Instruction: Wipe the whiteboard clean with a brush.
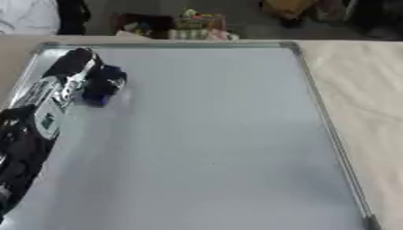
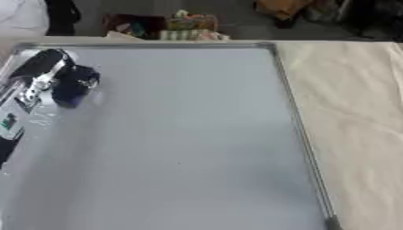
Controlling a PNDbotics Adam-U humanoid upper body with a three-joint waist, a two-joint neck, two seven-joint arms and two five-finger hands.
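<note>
Seemingly clasped in left robot hand [image 1: 78, 72]: brush [image 1: 102, 85]

whiteboard [image 1: 212, 148] surface open across centre, right and near part. only obstruction: left arm [image 1: 35, 121] lying along the left edge, with left hand [image 1: 78, 67] and blue brush [image 1: 102, 85] at far-left corner. raised frame [image 1: 327, 130] borders the right side; bare table [image 1: 362, 90] beyond it. clutter [image 1: 185, 27] past far edge.
</note>
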